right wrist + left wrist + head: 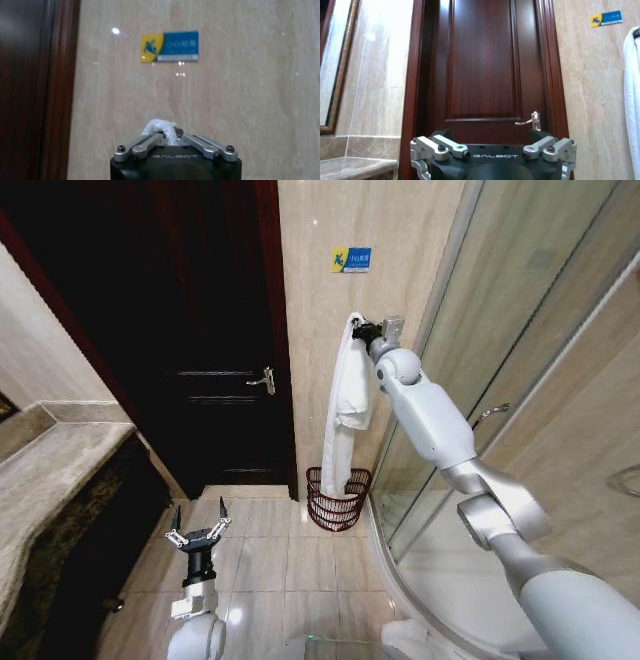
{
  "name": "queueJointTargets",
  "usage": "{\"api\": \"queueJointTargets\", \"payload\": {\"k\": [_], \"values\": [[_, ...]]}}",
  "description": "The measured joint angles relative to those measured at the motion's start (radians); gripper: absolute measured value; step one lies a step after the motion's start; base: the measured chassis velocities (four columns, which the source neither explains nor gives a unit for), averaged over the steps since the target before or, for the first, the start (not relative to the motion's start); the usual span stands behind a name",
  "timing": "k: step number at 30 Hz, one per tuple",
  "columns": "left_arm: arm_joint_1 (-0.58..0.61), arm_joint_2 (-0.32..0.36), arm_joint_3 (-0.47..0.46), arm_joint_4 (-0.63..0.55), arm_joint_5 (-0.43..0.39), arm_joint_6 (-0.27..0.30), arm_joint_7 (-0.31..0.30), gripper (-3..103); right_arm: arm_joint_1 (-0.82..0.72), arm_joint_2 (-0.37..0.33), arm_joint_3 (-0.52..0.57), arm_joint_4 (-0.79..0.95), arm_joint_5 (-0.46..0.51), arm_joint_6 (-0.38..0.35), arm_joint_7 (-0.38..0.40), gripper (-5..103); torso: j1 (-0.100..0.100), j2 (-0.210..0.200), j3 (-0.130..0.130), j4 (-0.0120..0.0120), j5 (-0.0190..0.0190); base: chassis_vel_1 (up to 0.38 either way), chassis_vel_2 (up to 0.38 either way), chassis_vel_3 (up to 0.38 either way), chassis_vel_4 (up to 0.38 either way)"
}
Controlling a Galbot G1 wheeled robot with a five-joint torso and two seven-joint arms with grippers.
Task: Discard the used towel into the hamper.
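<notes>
Head view: the right gripper (pixel 358 330) is raised against the wall, its fingers closed on the top of the white towel (pixel 344 405) — the cloth hangs straight down from them, its lower end reaching into the hamper (pixel 337 498) on the floor directly beneath. The left gripper (pixel 199 532) hovers low with fingers spread, well apart from the towel.

Left wrist view: the open fingers (pixel 431 143) face the door (pixel 485 63); the towel's edge lies off to one side.

Right wrist view: a tuft of towel (pixel 159 126) pokes out between the closed fingers, beneath a blue-and-yellow sign (pixel 169 46).
</notes>
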Motion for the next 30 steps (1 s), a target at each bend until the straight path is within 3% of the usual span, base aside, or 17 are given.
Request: {"api": "queueJointTargets", "payload": {"k": [30], "values": [[-0.005,0.0,-0.006,0.01,-0.001,-0.005,0.004,100,0.014,0.021,0.018,-0.042,-0.024,-0.023,0.009,2,-0.085,-0.184,-0.099,0.0,-0.0001,0.0,0.0,0.0,0.0]]}}
